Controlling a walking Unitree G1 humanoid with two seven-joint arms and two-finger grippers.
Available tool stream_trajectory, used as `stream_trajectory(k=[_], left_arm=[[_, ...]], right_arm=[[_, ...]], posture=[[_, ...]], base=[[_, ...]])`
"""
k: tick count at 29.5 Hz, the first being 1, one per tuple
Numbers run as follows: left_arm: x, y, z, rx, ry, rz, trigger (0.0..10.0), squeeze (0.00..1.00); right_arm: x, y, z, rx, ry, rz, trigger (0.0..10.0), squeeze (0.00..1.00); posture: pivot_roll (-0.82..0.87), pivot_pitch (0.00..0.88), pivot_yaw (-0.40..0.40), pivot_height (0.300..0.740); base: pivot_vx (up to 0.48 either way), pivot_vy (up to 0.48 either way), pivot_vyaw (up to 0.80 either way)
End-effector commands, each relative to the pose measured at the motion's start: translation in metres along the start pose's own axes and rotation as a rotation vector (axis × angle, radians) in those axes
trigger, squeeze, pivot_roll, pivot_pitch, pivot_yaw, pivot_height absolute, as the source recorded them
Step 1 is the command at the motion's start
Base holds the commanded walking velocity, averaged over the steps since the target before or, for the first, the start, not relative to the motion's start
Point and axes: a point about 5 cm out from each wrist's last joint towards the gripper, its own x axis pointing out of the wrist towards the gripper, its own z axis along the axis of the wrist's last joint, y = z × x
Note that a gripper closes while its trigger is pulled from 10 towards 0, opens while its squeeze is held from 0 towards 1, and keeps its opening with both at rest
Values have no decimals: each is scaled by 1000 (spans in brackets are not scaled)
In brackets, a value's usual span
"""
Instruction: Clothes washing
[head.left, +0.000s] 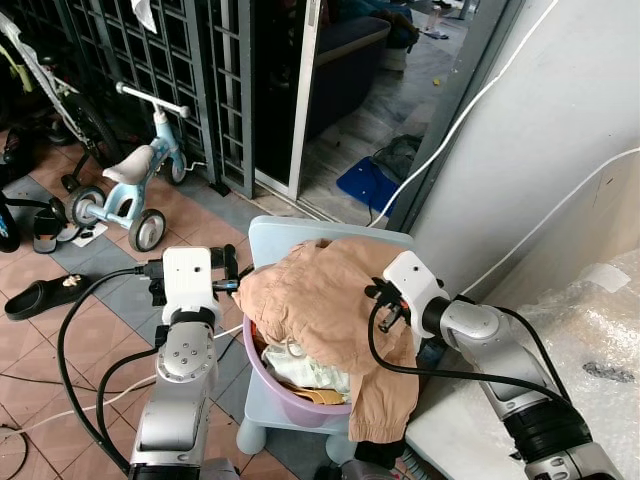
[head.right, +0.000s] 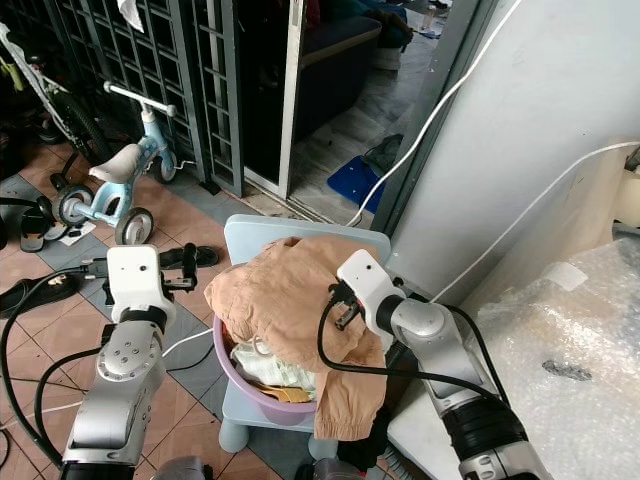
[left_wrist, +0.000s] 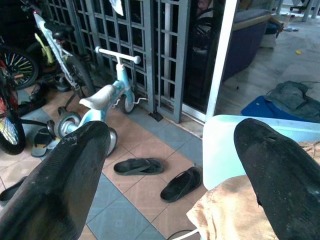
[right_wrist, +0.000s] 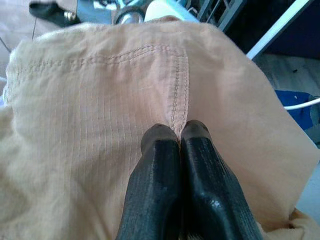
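In the left eye view, a tan garment (head.left: 320, 300) lies heaped over a purple basin (head.left: 290, 395) that sits on a pale blue stool (head.left: 275, 240); more laundry shows inside the basin. My left gripper (head.left: 232, 275) is at the garment's left edge, my right gripper (head.left: 378, 298) rests on its right side, and a leg of the cloth hangs down past the basin rim. A small blue bike (head.left: 130, 185) stands on the tiled floor (head.left: 60, 330) by a metal gate (head.left: 190, 70). In the left wrist view, my left fingers (left_wrist: 65, 180) are spread wide with nothing between them, the garment's edge just below one tip, and black sandals (left_wrist: 160, 175) lie on the tiles beyond. In the right wrist view, my right fingers (right_wrist: 200, 190) are pressed together at a seam of the garment; they pinch the cloth.
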Motion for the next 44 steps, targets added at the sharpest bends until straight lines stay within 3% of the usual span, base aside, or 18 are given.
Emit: stream_trajectory(k=[1, 4, 10, 11, 12, 14, 19, 24, 27, 35, 37, 40, 42, 44], left_arm=[[1, -1, 4, -10, -13, 8, 10000, 0], [2, 0, 3, -10, -13, 10, 10000, 0], [5, -1, 4, -9, -18, 5, 10000, 0], [5, -1, 4, -9, -18, 5, 10000, 0], [6, -1, 6, -8, -23, 4, 10000, 0], [8, -1, 6, -7, -28, 4, 10000, 0], [15, -1, 12, 6, -53, 29, 10000, 0], [17, -2, 14, 11, -62, 27, 10000, 0], [16, -5, 13, 10, -61, 9, 10000, 0], [18, -5, 13, 13, -62, -4, 10000, 0], [19, -6, 15, 14, -67, -7, 10000, 0], [19, -5, 15, 15, -70, -6, 10000, 0], [19, -4, 15, 16, -69, -4, 10000, 0], [18, -4, 14, 15, -67, -6, 10000, 0]], right_arm=[[-3, -9, 20, 40, -123, -46, 0, 0], [-6, -12, 55, 117, -324, -68, 0, 0], [-14, -27, 104, 194, -538, -139, 0, 0], [-14, -27, 104, 194, -538, -139, 0, 0], [-18, -34, 120, 203, -601, -167, 0, 0], [-23, -39, 133, 196, -654, -198, 0, 0], [-44, -69, 166, 169, -787, -405, 0, 0], [-47, -73, 159, 171, -770, -439, 0, 0], [-44, -60, 143, 194, -735, -393, 0, 0], [-41, -48, 138, 203, -717, -317, 0, 0], [-38, -41, 133, 209, -692, -255, 0, 0], [-31, -13, 110, 190, -573, -46, 0, 0], [-31, -6, 102, 178, -552, -21, 0, 0], [-31, -1, 99, 239, -552, 22, 0, 0]], posture=[[6, 0, -122, 740], [7, 0, -119, 740], [6, 0, -110, 740], [6, 0, -110, 740], [6, 0, -107, 740], [6, 0, -103, 740], [7, 0, -90, 740], [6, 0, -85, 740], [9, 0, -78, 740], [3, 0, -67, 740], [5, 0, -66, 740], [4, 0, -66, 740], [8, 0, -67, 740], [8, 0, -66, 740]], base=[[0, 0, 0], [0, 0, 0], [0, 0, 0], [0, 0, 0], [0, 0, 0], [0, 0, 0], [0, 0, 0], [0, 0, 0], [0, 0, 0], [0, 0, 0], [0, 0, 0], [0, 0, 0], [0, 0, 0], [0, 0, 0]])
